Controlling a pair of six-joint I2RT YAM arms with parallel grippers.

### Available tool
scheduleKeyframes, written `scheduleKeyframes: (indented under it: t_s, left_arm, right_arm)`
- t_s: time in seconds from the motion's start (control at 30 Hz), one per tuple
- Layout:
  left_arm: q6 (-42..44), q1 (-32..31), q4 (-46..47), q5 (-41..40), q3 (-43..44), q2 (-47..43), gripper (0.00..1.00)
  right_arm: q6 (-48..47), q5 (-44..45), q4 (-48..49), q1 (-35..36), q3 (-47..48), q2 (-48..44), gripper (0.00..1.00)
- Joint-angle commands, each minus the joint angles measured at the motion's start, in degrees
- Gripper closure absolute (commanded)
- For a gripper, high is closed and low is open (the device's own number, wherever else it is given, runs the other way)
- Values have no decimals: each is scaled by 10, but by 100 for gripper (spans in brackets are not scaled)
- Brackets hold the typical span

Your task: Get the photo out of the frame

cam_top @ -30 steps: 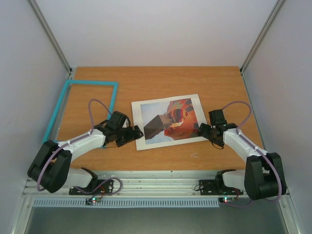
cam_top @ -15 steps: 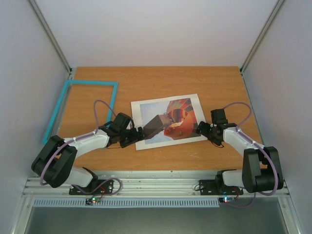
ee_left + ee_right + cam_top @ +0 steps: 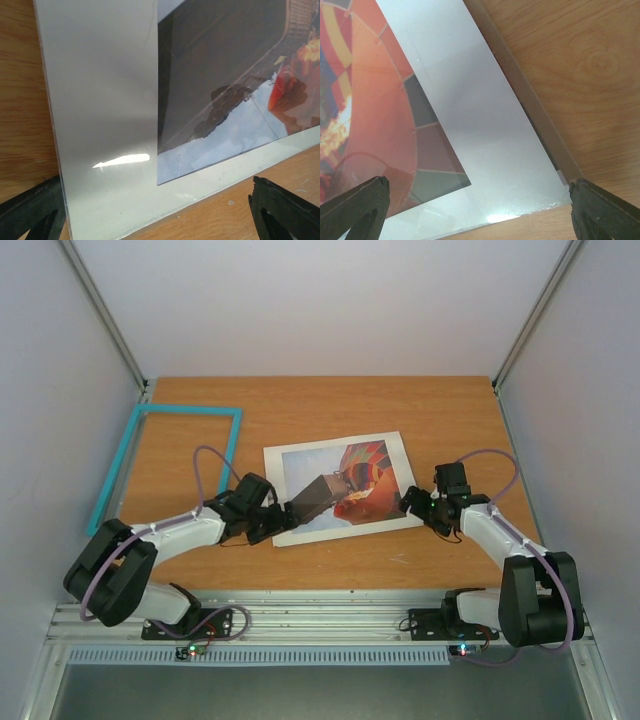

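The photo (image 3: 340,485) has slid left. The left gripper (image 3: 283,517) and right gripper (image 3: 408,504) gape empty at its near corners. If you push inward, it buckles.

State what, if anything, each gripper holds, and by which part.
Nothing is held. The left gripper and right gripper both stand wide open, each at a near corner of the photo, not closed on it.
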Motion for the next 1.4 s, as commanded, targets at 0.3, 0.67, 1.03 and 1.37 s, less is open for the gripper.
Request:
scheduleKeyframes:
  t_s: [0.3, 0.67, 1.03, 1.37]
  left_arm:
    - [68, -63, -169, -189, 62, -58, 1]
    - [137, -162, -148, -268, 137, 20, 1]
    - [196, -232, -84, -315, 211, 133, 1]
    - [234, -245, -12, -309, 248, 192, 1]
  right_arm:
    - [-12, -101, 37, -3, -8, -25, 4]
    - [-11, -180, 74, -3, -13, 1, 6]
    - [8, -249, 113, -2, -20, 4, 7]
    - [26, -280, 118, -2, -19, -3, 7]
